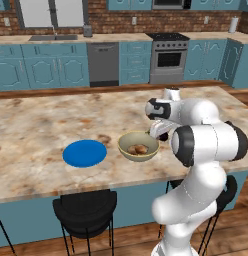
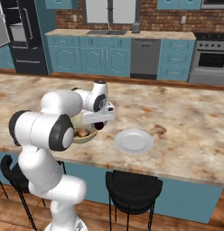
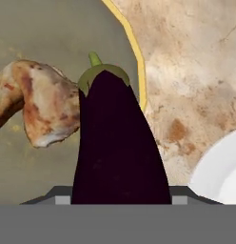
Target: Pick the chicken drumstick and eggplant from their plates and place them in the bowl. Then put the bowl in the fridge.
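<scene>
Hand view: the eggplant (image 3: pixel 117 143) stands lower centre, gripped between the part-open jaws of the gripper (image 3: pixel 121 198), stem up. The chicken drumstick (image 3: pixel 36 107) lies left, inside the bowl (image 3: pixel 132 52).

Marble island counter (image 1: pixel 41 135), black stools (image 1: pixel 86 212)

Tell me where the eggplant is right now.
In the hand view the eggplant hangs in the gripper over the bowl, beside the chicken drumstick lying inside, with the white plate off to one side.
</scene>
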